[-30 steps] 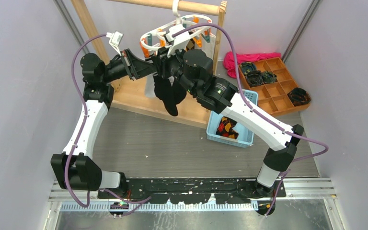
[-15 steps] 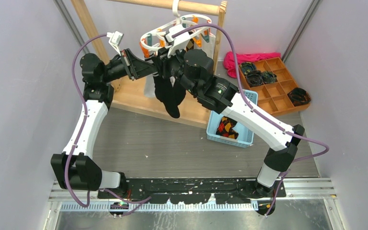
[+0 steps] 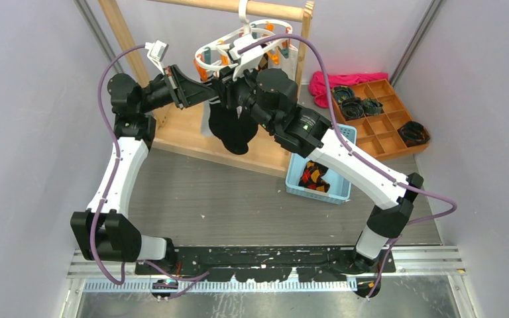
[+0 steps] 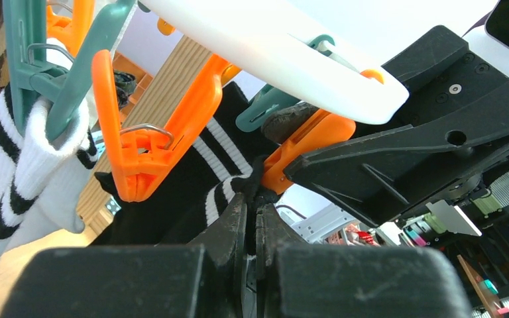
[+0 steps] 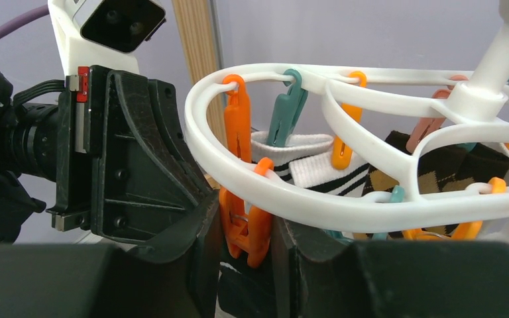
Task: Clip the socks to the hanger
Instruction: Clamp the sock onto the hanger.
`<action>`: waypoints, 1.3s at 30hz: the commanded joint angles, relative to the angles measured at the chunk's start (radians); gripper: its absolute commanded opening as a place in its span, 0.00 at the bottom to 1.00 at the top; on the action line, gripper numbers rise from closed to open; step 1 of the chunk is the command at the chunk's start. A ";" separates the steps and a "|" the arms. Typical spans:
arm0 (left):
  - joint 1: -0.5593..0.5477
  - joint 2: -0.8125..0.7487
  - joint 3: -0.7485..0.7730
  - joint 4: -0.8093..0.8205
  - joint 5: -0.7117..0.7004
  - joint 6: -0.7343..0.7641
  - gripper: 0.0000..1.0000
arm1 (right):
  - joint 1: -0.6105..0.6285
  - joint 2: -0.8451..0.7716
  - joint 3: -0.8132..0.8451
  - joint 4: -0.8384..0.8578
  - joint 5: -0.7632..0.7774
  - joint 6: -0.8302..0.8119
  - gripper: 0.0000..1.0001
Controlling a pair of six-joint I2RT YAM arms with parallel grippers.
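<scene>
The plain black sock with thin white stripes at the cuff (image 3: 233, 132) has been drawn upward. A second ago its toe dangled well down over the wooden rack base (image 3: 185, 136); now the fabric hangs shorter and wider, bunched up under where the two arms meet. The left arm's wrist (image 3: 172, 86) has shifted slightly up and leftward, and the right arm's elbow (image 3: 397, 199) has edged a touch outward.

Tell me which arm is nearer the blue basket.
Right. The right arm crosses directly above the blue basket; the left arm stands well off to its left.
</scene>
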 commanded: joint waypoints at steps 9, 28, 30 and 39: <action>0.008 -0.004 0.024 0.101 0.055 -0.068 0.00 | -0.008 -0.035 0.011 0.050 0.024 -0.061 0.12; 0.008 0.021 0.003 0.016 0.054 -0.020 0.00 | -0.017 -0.026 0.060 0.038 -0.019 0.015 0.12; 0.008 0.024 0.008 0.010 0.056 -0.019 0.00 | -0.016 -0.028 0.056 0.039 -0.024 0.025 0.12; 0.008 0.030 0.029 -0.016 0.055 -0.010 0.00 | -0.016 -0.035 0.037 0.032 -0.039 0.036 0.12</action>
